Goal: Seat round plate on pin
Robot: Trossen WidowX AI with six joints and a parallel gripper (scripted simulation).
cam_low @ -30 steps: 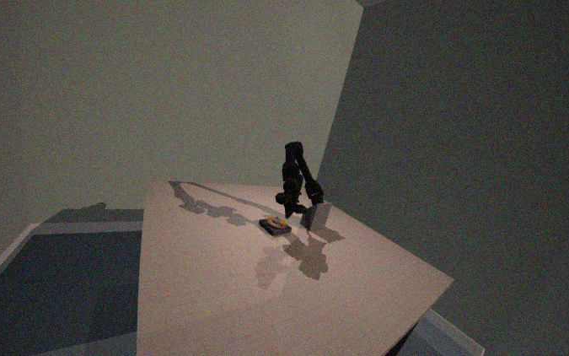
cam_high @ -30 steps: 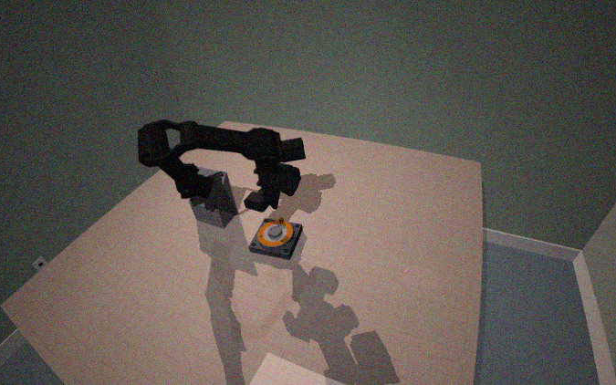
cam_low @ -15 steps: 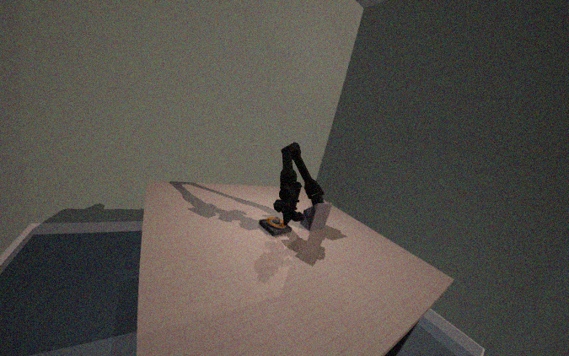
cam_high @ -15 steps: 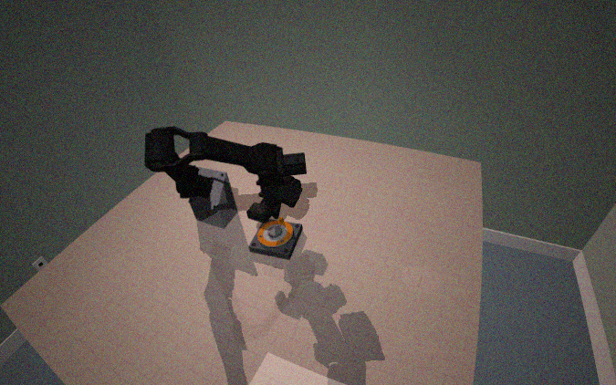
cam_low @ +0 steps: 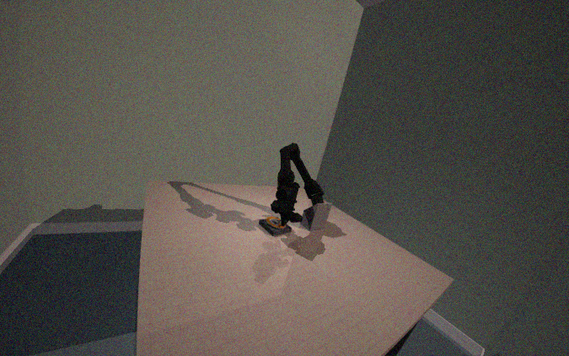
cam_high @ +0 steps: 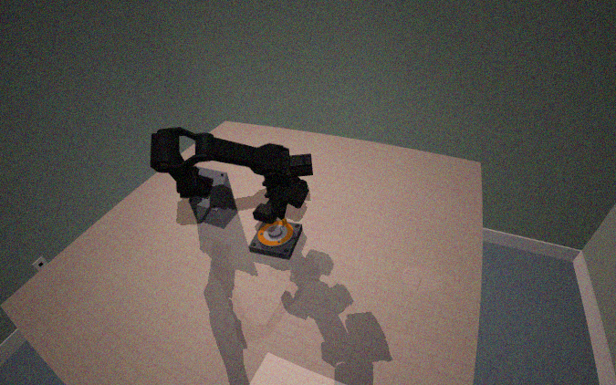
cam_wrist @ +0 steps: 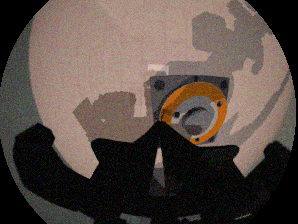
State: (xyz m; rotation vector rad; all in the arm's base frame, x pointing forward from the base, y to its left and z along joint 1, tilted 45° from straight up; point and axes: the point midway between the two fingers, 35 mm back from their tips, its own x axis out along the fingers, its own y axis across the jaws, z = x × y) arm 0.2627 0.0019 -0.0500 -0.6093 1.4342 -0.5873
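We see a large pale pink square table top [cam_high: 396,248], with the black jointed arm [cam_high: 233,155] mounted on a grey wedge-shaped pedestal [cam_high: 214,203] toward its far left. The arm rises from the pedestal, folds at a high elbow and drops steeply, wrist pointing down over the dark grey square base [cam_high: 274,244], which sits near the middle of the table, just right of the pedestal.

On that base lies the round orange plate [cam_high: 276,234], ringed around a grey centre post [cam_high: 275,232]. Being round it has no long axis; its small orange tab [cam_high: 283,223] points to the far side, toward the arm.

The black two-fingered gripper [cam_wrist: 158,137] is fully closed and holds nothing. In the wrist view its tips sit at the plate's rim by the tab [cam_wrist: 164,115]; we cannot tell if they touch.

Pin and hole are too small and blurred to make out; the plate's tilt is unclear. Gripper bodies block the wrist view's lower half.
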